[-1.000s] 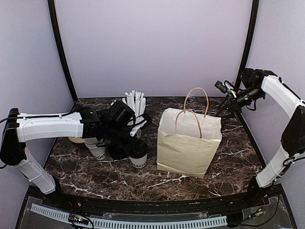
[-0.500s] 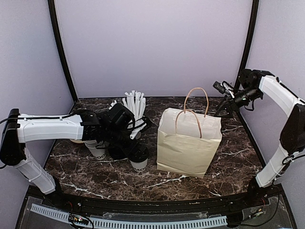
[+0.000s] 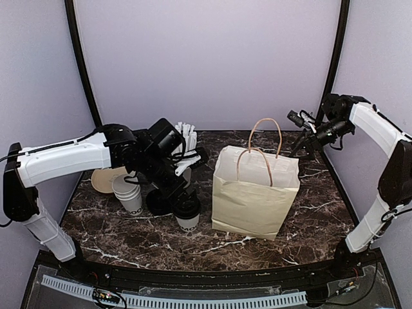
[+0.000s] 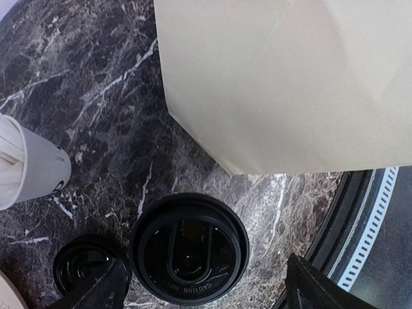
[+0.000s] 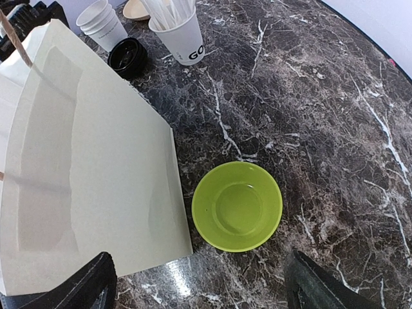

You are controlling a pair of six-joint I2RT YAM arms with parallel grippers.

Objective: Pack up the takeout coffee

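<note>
Takeout coffee point(image 3: 187, 212), black lid on, stands on the marble table point(image 3: 315, 212) just beside the paper bag point(image 3: 254, 199). We note the left gripper point(image 3: 179, 190) above it, jaws spread, gripping nothing. Right gripper point(image 5: 203, 286), raised beyond the bag, is likewise released.

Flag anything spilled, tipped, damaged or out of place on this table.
Nothing stands out. The takeout coffee stands upright with its lid on, the paper bag stands upright, and no spill shows on the table. A stack of spare black lids stands beside the coffee.
</note>
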